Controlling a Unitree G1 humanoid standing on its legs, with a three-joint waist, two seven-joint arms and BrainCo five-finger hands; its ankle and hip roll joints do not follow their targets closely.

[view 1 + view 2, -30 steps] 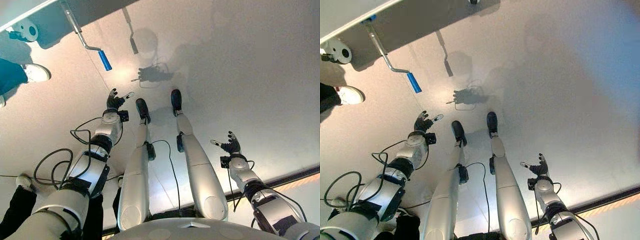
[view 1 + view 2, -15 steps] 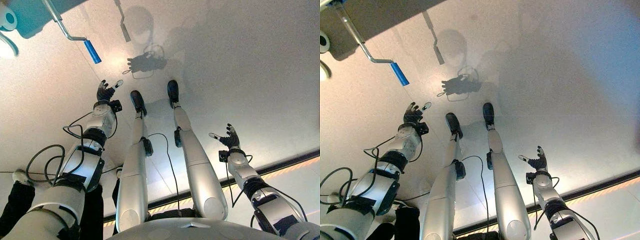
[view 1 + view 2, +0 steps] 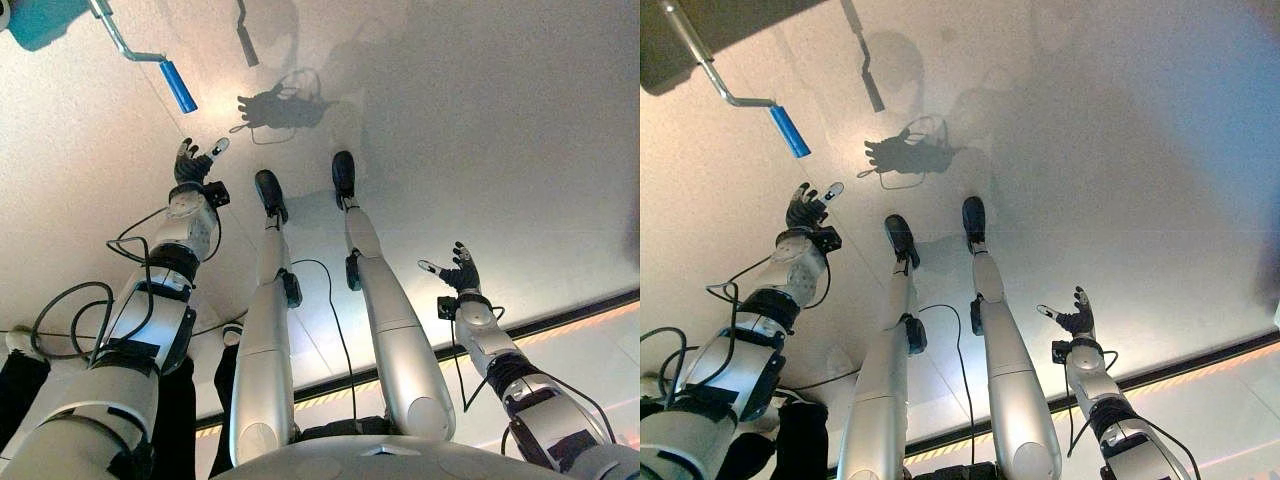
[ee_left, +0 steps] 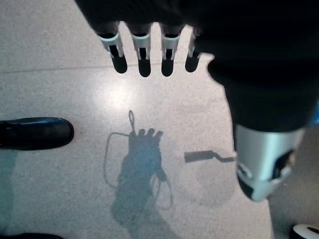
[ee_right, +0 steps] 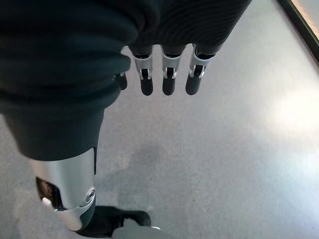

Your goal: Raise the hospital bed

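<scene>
Hanging from the bed's underside at the top left of the eye views, the crank (image 3: 140, 50) is a bent silver-grey rod that runs down, kinks sideways and ends in a bright blue cylindrical grip (image 3: 179, 86). The rod's upper end runs out of the picture over the bed's dark shadow at the corner of the right eye view. The grip slants, with its lower end toward the robot.

The left hand (image 3: 190, 163) is stretched up toward the grip, just below it and apart from it, with nothing in it. Its fingers (image 4: 144, 55) are straight and spread in the wrist view, the thumb (image 4: 264, 164) set off to one side.

The right hand (image 3: 1072, 319) hovers low at the robot's right, well apart from the crank. Its fingers (image 5: 167, 74) are straight too, the thumb (image 5: 67, 196) apart, and it holds nothing.

Under both hands lies a pale speckled floor (image 3: 480, 130), and a dark strip (image 3: 590, 305) crosses it at the lower right.
</scene>
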